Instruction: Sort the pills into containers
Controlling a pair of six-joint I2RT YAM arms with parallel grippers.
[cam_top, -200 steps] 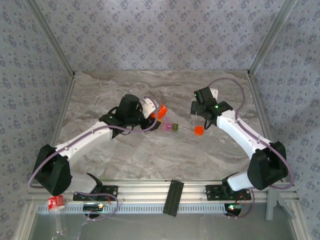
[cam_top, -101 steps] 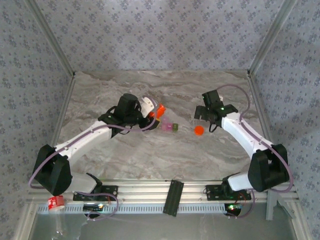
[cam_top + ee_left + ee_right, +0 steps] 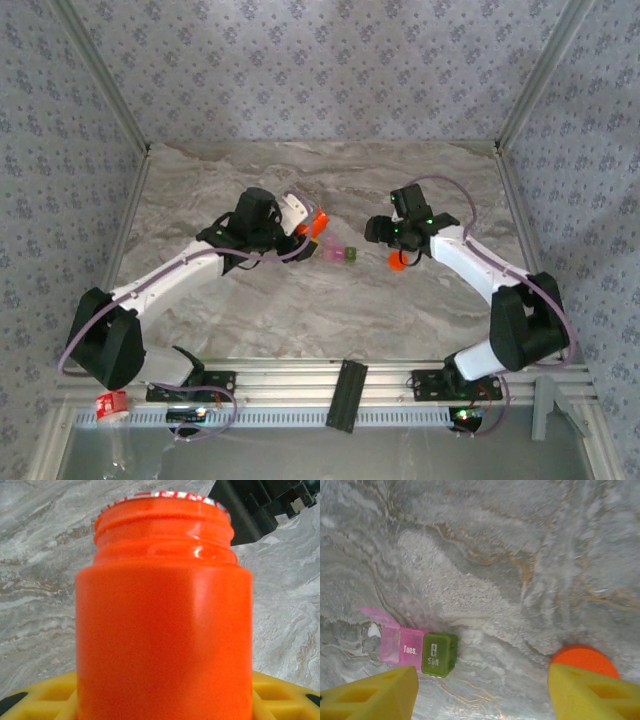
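In the top view the left gripper (image 3: 306,230) is closed around the orange pill bottle (image 3: 318,222). The bottle is at about 10 o'clock of the containers (image 3: 341,255), with its mouth pointing roughly toward the right arm.

We judge the main risk is here. The mouth is much wider than any compartment, so a strong tilt may throw pills onto the marble table (image 3: 300,310).

At 2 o'clock of the containers hangs the right gripper (image 3: 380,234), its jaws wide apart and empty. It is near the bottle and may bump it, or push the light box. The orange cap (image 3: 398,262) lies at 3 o'clock of the containers.

The right wrist view adds the details. The pink compartment left of "Tues." has its lid up, and the green "SUN" compartment (image 3: 439,654) is shut. The left wrist view shows the bottle uncapped, but we cannot tell if pills are inside.
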